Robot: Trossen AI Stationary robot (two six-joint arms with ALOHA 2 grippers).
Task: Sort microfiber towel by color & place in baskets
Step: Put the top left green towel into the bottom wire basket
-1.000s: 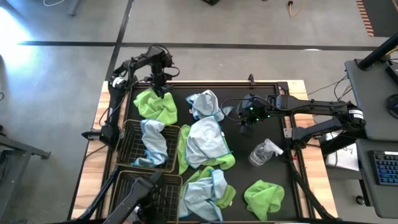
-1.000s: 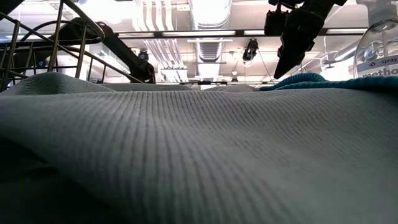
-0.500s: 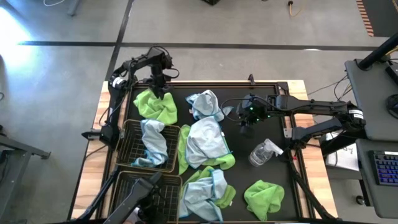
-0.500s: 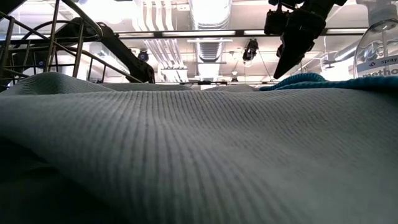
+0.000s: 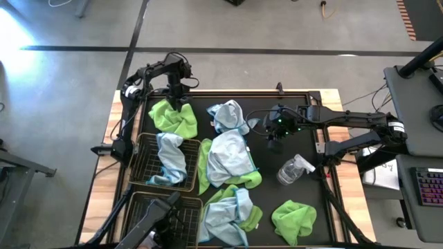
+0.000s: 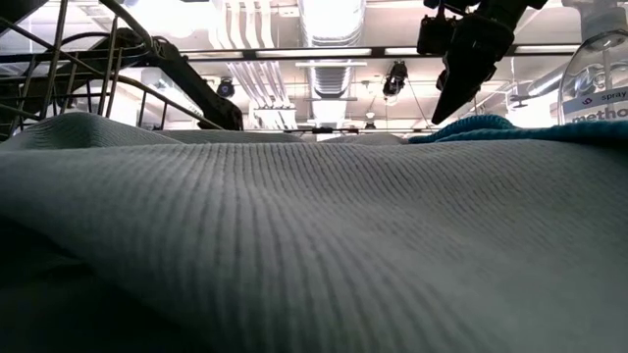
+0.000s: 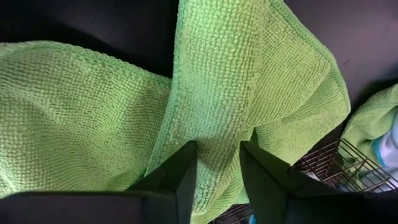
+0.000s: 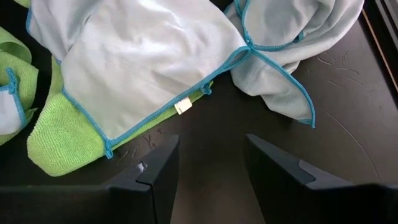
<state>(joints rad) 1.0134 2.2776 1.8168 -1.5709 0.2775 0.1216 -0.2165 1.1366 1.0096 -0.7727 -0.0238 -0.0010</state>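
Grey concrete floor [image 5: 62,97] is surrounding the wooden-edged surface [image 5: 105,138], with a dark stripe [image 5: 83,48] running across it. A grey desk [image 5: 415,104] is standing at the right, a keyboard [image 5: 430,185] lying on it. Ceiling ducts [image 6: 329,22] and strip lights [image 6: 275,52] are showing overhead in the low view.
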